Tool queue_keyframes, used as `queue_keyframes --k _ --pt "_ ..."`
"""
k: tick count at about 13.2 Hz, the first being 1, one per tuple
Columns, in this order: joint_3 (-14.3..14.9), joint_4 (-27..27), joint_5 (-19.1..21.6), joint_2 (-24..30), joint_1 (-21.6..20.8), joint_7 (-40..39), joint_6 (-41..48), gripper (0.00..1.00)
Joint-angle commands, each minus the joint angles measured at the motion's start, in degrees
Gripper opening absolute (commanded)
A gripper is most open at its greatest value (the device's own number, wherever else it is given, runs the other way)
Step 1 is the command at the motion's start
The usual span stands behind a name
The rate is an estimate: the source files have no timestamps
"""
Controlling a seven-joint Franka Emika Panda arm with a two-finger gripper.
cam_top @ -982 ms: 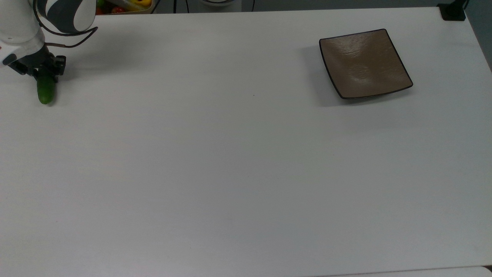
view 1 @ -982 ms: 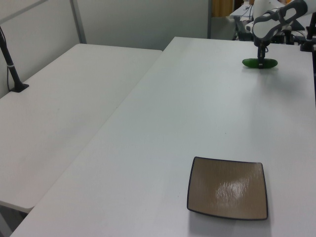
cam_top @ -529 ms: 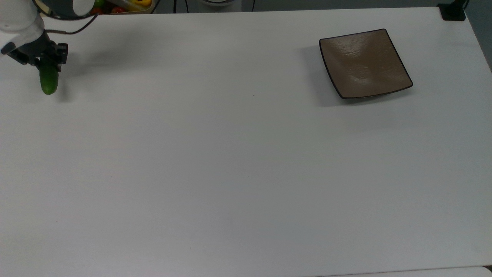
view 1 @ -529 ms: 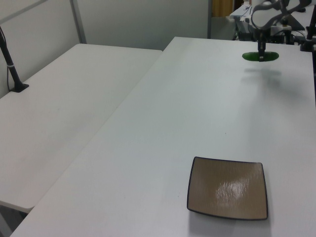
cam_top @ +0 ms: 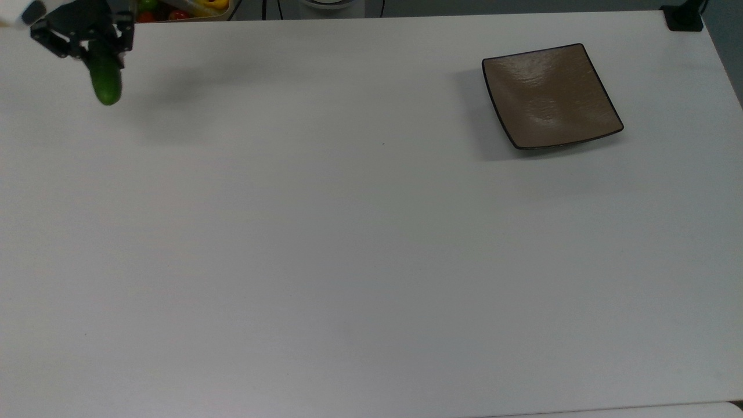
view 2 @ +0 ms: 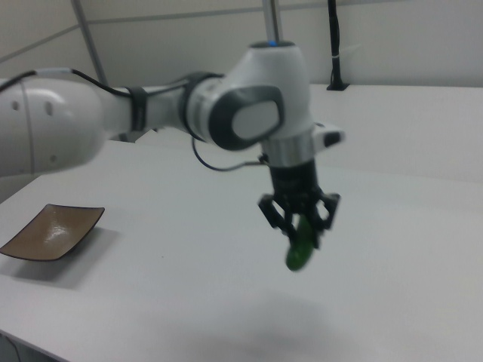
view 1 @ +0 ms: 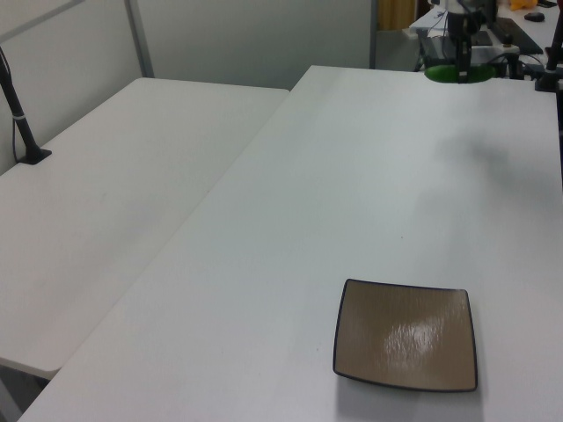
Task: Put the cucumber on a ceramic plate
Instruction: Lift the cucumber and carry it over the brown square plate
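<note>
Arm: white Franka arm (view 2: 151,113), reaching in from the right view's left, last link turned straight down over the surface (cam_top: 348,244).

End effector (view 2: 302,226): black, two-fingered, pointing down, clenched across the cucumber (view 2: 300,249). In the top view it sits at the top-left corner (cam_top: 81,35); in the left view it stands at the far end, near the upper right (view 1: 461,61).

Cucumber: dark green, smooth, rounded ends. Held near its middle, about level, an end sticking out on each side of the fingers. Raised clear of the surface, its soft shadow lying apart from it in the right view. Top view: long axis runs toward the lower edge (cam_top: 105,81). Left view: seen as a flat green oval (view 1: 457,75).

Plate (cam_top: 550,96): square, glossy brown, thin dark rim, corners slightly raised. Lies bare on the surface, well apart from the cucumber, at the top view's upper right; in the left view near the bottom (view 1: 406,334); at the right view's left edge (view 2: 51,230).

Surface: white, plain.
</note>
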State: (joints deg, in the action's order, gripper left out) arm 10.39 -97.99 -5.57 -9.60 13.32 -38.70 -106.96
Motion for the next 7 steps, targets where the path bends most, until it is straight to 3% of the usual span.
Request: queue_keyframes --k 1,4,7 --pt "-4.4 -1.7 1.8 6.6 -1.4 3.8 4.6 0.18" --pt "-7.1 -1.6 3.0 9.9 -4.0 6.2 8.2 0.18" --pt "-14.8 -0.7 4.0 11.4 -5.3 11.3 13.0 0.18"
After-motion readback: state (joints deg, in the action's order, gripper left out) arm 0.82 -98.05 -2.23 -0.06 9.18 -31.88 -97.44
